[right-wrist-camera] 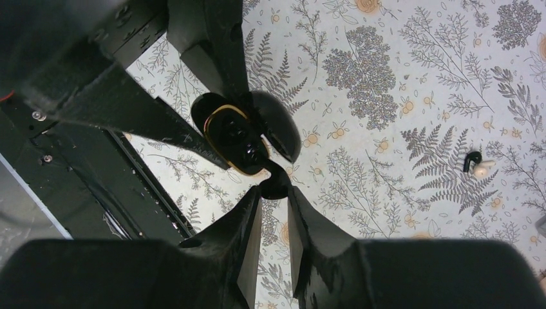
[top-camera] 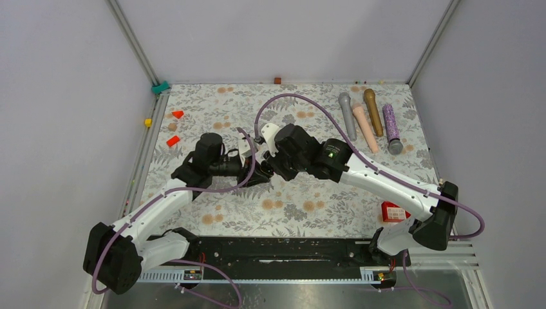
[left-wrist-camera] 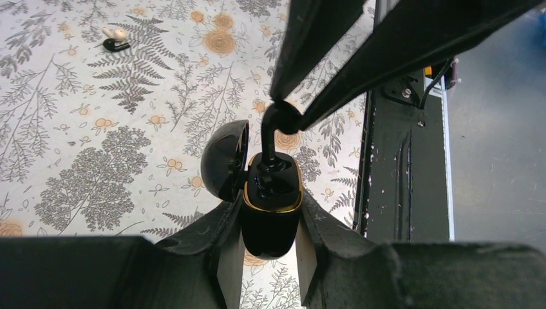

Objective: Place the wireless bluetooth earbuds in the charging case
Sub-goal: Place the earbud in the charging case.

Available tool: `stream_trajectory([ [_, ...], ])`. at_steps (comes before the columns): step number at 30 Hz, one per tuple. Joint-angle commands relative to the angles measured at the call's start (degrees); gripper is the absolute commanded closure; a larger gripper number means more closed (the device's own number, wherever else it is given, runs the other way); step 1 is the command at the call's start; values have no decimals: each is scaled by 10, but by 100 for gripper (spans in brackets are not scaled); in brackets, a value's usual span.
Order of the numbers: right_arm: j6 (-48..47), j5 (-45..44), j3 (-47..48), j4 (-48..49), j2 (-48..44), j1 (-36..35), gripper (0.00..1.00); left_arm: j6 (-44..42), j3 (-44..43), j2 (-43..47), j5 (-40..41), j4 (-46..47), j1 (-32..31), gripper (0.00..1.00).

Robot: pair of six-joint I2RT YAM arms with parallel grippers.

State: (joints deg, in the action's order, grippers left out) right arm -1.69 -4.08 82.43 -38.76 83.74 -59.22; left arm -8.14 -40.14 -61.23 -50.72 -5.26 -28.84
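The charging case [left-wrist-camera: 270,235] is pinched by left hand [left-wrist-camera: 270,215]; right hand [right-wrist-camera: 273,191] pinches earbud [left-wrist-camera: 266,136] atop.

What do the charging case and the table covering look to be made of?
The charging case is likely hard plastic, glossy black, going by sharp highlights on its open lid. A thin gold-toned rim rings the opening: metal or metallic paint, unclear. The table covering is a matte sheet printed with ferns and flowers, probably cloth or vinyl.
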Motion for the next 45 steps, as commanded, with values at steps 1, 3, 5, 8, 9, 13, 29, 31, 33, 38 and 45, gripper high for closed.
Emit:
stream_trajectory([
  [1, 7, 22, 4, 10, -13, -12, 74, 27, -12, 2, -4, 91, 10, 100],
  [3, 8, 24, 3, 12, -16, -12, 74, 28, -10, 2, -8, 92, 12, 100],
  [5, 8, 25, 5, 16, -17, -12, 73, 26, -9, 2, -13, 92, 12, 100],
  [8, 8, 25, 13, 17, -16, -12, 72, 21, -6, 2, -23, 93, 12, 100],
  [9, 8, 22, 16, 17, -14, -12, 72, 18, -4, 2, -25, 93, 11, 100],
  [13, 6, 11, 24, 16, -10, -12, 67, 14, -2, 6, -30, 92, 11, 100],
  [29, -21, 65, 38, -2, -60, -7, 36, 8, -2, 11, -52, 89, 12, 100],
  [31, -29, 80, 36, -5, -72, 1, 36, 7, 0, 13, -76, 89, 13, 100],
  [33, -40, 91, 31, -4, -89, 12, 39, 4, 0, 19, -106, 88, 14, 100],
  [38, -116, 87, 8, 4, -144, 42, 44, 2, 3, 33, -195, 88, 17, 100],
  [45, -302, 145, -76, 28, -207, 42, 34, 6, 5, 27, -264, 87, 19, 100],
])
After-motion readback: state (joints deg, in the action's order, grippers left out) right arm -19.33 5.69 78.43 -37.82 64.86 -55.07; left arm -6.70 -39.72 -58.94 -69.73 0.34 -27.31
